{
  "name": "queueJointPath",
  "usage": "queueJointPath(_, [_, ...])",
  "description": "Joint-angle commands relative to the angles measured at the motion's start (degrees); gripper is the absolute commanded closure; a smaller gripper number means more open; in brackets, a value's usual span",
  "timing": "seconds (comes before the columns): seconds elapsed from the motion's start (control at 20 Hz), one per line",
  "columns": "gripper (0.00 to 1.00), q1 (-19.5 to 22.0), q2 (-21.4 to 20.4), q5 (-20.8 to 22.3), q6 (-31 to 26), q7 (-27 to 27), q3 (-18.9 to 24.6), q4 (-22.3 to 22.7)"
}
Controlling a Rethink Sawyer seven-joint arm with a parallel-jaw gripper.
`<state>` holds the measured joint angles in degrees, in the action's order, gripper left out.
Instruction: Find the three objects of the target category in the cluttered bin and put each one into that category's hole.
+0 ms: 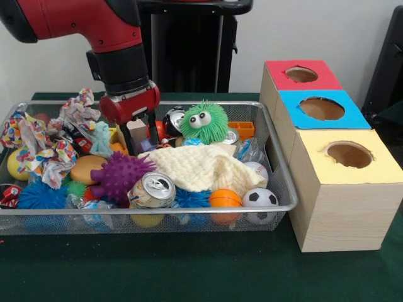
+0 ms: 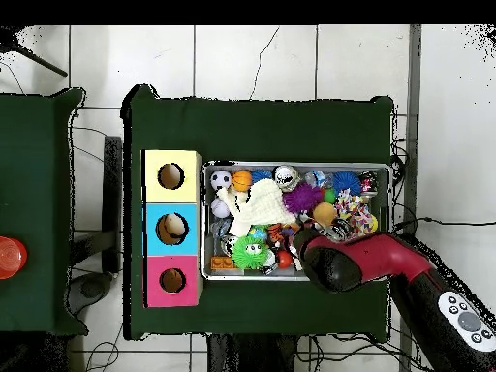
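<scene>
Front view
Arm: the red and black arm (image 1: 94,38) comes down over the left-middle of the wire bin (image 1: 277,163).
Claw: the claw (image 1: 141,133) has two black fingers (image 1: 153,129) set apart, with a tan wooden block (image 1: 136,132) standing between them; whether the pads press on the block cannot be told.
Bin contents: a cream knitted cloth (image 1: 201,167) lies across the middle; a green fuzzy toy with big eyes (image 1: 204,122) sits behind it; a purple spiky ball (image 1: 119,175) and a silver can (image 1: 151,190) lie toward the front; an orange ball (image 1: 225,199) and a small soccer ball (image 1: 260,199) rest at the front right corner.
Left end: patterned crumpled cloth (image 1: 44,154) and a blue spiky ball (image 1: 41,195).
Boxes: three wooden boxes stand just beside the bin's right end, topped red (image 1: 301,74), blue (image 1: 321,108) and yellow (image 1: 347,154), each with a round hole.
Table: green cover (image 1: 189,270).

Overhead view
Arm: it reaches over the bin's lower right part (image 2: 339,260); the claw is hidden beneath it.
Boxes: yellow (image 2: 171,176), blue (image 2: 171,229) and pink-red (image 2: 172,281) in a column touching the bin.
Blue hole: something pale shows inside.
Second table: a red round thing (image 2: 8,257) sits at its left edge.
</scene>
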<state>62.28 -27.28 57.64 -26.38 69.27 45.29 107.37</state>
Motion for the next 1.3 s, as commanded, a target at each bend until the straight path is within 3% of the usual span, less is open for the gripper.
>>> queueJointPath(0.05, [0.00,-1.3,0.2,2.0,-4.6,2.5,-10.6,4.2])
queueJointPath(0.5, [0.00,-4.1,0.6,1.2,0.5,8.0,-16.2,7.1])
queueJointPath(1.3, [0.00,-8.9,3.5,-1.9,10.2,9.9,-23.6,7.2])
